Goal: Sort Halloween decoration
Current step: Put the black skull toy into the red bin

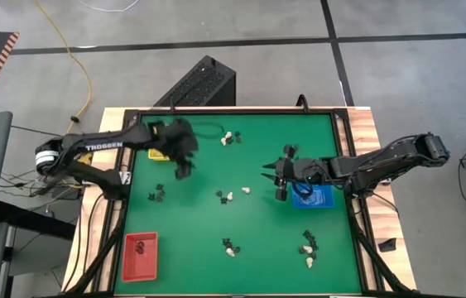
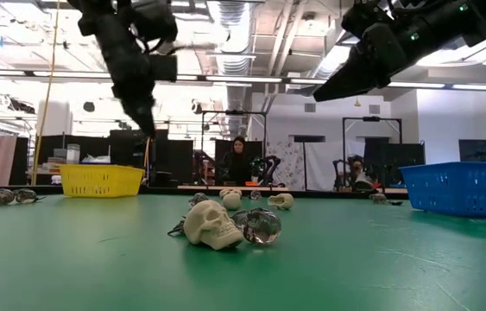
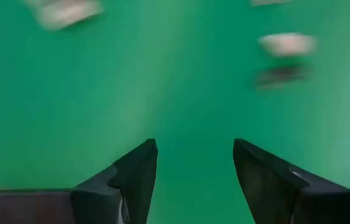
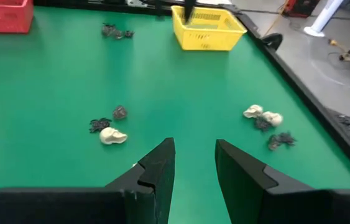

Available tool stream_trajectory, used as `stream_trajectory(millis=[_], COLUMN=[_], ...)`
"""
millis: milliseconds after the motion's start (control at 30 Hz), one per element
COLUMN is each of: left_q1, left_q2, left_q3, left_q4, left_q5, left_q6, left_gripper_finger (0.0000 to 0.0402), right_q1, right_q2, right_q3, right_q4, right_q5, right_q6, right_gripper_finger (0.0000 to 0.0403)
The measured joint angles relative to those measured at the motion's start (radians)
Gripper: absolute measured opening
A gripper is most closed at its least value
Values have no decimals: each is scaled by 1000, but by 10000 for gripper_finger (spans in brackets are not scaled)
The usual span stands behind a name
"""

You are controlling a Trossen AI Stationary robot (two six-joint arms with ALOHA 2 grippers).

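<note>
Green counter point(image 1: 191, 223) is carrying cream and black Halloween decoration point(image 1: 229, 196) scattered mid-mat, more far and near-right. Left arm is reaching in from the left, left pincer point(image 1: 184, 170) hanging above the mat beside the yellow tray point(image 1: 158, 154), fingers wide, holding nothing. Right pincer point(image 1: 279, 175) is hovering left of the blue tray point(image 1: 315, 197), fingers narrowly apart, empty.

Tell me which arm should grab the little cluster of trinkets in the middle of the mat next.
Right, probably. The right gripper hovers with open, empty jaws just beside the centre cluster. The left gripper is also open and empty, but sits farther off near the yellow tray.
</note>
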Motion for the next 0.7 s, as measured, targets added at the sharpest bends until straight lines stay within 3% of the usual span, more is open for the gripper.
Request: stream_trajectory(millis=[100, 200, 300, 467, 700], left_q1=[-115, -224, -317, -400, -379], left_q2=[1, 10, 11, 11, 17], left_q3=[-75, -172, -267, -365, -384], left_q4=[208, 439, 617, 812, 884], left_q5=[119, 121, 38, -221, -177], left_q6=[15, 34, 101, 284, 223], left_gripper_finger=[201, 201, 201, 201, 201], right_q1=[0, -1, -1, 0, -1], right_q2=[25, 60, 97, 146, 151], right_q3=[0, 0, 0, 0, 0], right_q4=[-1, 2, 18, 76, 99], right_q5=[-15, -26, -26, -30, -30], right_q6=[13, 16, -11, -44, -44], right_gripper_finger=[146, 146, 146, 146, 146])
